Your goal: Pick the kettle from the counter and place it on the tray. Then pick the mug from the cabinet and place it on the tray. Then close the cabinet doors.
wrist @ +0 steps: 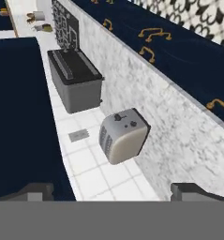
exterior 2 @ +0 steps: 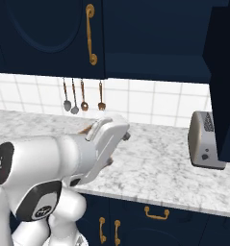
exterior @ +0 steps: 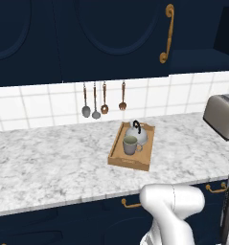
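The tray (exterior: 118, 158) lies on the counter (exterior: 49, 158), its long axis running from the front edge back toward the tiled wall and skewed a little, so the far end sits nearer the toaster (exterior: 222, 115) side. It is a light-brown wooden rectangle with low raised sides. Both items are on it: the kettle (exterior: 136, 131) at the far end, a squat silver-grey dome with a black arched handle on top (which way its spout points cannot be told), and the mug (exterior: 130, 145) just in front of it, grey with a pale greenish inside and its handle turned toward the right. No writing or brand can be read on any of them. In the right base view a cabinet door (exterior 2: 224, 77) stands swung out above the toaster. The gripper (wrist: 118, 191) is spread wide with nothing between its fingertips (wrist: 190, 191), and looks along the counter at the toaster.
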Robot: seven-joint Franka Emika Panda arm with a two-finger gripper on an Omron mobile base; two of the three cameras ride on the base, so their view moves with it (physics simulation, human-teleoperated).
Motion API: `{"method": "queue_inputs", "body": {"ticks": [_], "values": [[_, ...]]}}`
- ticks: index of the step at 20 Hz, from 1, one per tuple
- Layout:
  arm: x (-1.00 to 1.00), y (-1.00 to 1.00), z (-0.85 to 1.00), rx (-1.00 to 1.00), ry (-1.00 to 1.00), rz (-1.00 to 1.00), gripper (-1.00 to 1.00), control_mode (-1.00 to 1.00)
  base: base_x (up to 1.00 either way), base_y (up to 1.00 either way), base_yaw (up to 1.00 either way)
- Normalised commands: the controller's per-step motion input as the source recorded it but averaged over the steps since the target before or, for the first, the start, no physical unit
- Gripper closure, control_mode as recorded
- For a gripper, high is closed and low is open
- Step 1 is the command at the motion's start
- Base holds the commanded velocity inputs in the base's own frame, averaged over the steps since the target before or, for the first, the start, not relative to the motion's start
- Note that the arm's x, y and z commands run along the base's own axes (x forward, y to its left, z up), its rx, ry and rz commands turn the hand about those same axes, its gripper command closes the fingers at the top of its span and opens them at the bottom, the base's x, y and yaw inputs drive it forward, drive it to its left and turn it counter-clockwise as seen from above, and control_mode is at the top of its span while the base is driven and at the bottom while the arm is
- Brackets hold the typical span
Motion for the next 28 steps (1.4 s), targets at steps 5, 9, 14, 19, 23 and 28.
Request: {"method": "queue_inputs", "body": {"ticks": [5, 9, 14, 19, 23, 28], "values": [[-0.17, -0.57, 0.03, 0.00, 0.00, -0.27, -1.00, -1.00, 0.00, 0.00, 0.00], [-0.28, -0.65, 0.07, 0.00, -0.03, -0.24, -1.00, -1.00, 0.00, 0.00, 0.00], [-0.29, -0.60, 0.09, -0.09, 0.00, -0.26, -1.00, -1.00, 0.00, 0.00, 0.00], [-0.34, -0.49, 0.15, -0.20, 0.00, -0.40, -1.00, -1.00, 0.00, 0.00, 0.00], [-0.20, -0.58, 0.13, -0.24, 0.00, -0.37, -1.00, -1.00, 0.00, 0.00, 0.00], [-0.23, -0.55, 0.26, -0.14, 0.00, -0.19, -1.00, -1.00, 0.00, 0.00, 0.00]]}}
